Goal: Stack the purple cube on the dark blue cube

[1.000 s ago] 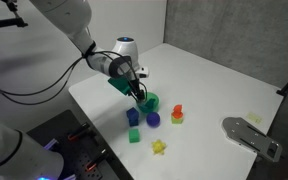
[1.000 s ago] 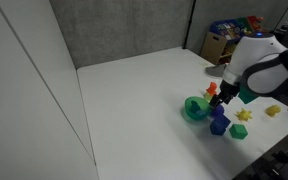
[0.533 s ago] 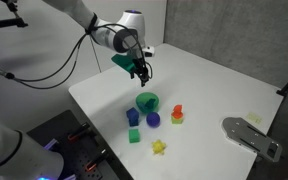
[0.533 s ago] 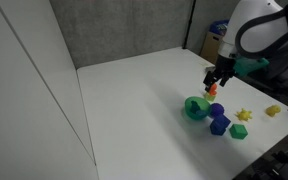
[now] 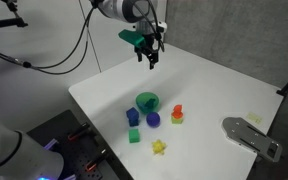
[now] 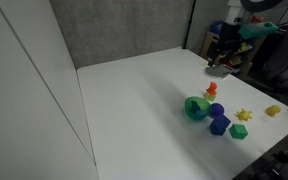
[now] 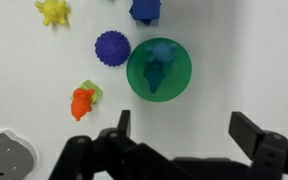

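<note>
A small blue-indigo stack stands on the white table beside the green bowl. It looks taller than the green cube, like two cubes one on the other. I cannot tell the purple cube from the dark blue cube. The stack also shows in an exterior view and at the top edge of the wrist view. My gripper hangs high above the table's far part, open and empty, well away from the stack. It shows in an exterior view and in the wrist view.
The green bowl holds a teal figure. A purple ball, a red-orange toy and a yellow star lie near it. A grey plate sits near the table's edge. A small yellow piece lies apart.
My gripper has risen from just above the green bowl and moved towards the far side of the table. It stays open. The objects on the table have not moved.
</note>
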Action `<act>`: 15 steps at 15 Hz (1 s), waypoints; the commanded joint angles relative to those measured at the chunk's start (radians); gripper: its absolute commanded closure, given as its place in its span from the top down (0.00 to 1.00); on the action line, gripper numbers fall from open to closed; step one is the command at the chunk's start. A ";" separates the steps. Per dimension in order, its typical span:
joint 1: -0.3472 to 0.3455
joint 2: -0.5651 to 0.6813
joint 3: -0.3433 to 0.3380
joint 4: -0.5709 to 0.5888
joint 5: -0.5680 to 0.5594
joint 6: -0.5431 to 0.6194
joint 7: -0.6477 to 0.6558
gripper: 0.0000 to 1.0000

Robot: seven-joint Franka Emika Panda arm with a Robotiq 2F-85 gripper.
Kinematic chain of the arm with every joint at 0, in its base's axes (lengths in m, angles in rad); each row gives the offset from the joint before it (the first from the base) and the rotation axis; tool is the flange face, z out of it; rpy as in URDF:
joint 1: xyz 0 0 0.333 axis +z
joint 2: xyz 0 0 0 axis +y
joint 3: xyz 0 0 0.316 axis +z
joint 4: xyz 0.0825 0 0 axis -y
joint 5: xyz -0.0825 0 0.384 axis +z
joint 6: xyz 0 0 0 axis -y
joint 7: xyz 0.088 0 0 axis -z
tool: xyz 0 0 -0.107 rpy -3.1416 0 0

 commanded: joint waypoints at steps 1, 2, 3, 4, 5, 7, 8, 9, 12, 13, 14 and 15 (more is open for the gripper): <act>-0.020 -0.076 0.003 0.026 0.019 -0.103 -0.021 1.00; -0.022 -0.102 0.002 0.019 0.015 -0.114 -0.020 1.00; -0.026 -0.131 0.002 0.009 0.017 -0.129 -0.027 1.00; -0.028 -0.157 0.001 0.003 0.015 -0.141 -0.026 1.00; -0.031 -0.190 0.000 -0.007 0.013 -0.154 -0.028 1.00; -0.036 -0.242 -0.003 -0.021 0.010 -0.179 -0.029 1.00; -0.039 -0.268 -0.005 -0.026 0.012 -0.196 -0.034 1.00; -0.042 -0.291 -0.007 -0.028 0.015 -0.216 -0.041 1.00; -0.049 -0.359 -0.013 -0.039 0.019 -0.288 -0.077 1.00; -0.052 -0.380 -0.014 -0.045 0.015 -0.304 -0.082 1.00; -0.053 -0.397 -0.017 -0.051 0.014 -0.322 -0.093 1.00; -0.055 -0.411 -0.018 -0.055 0.010 -0.332 -0.096 1.00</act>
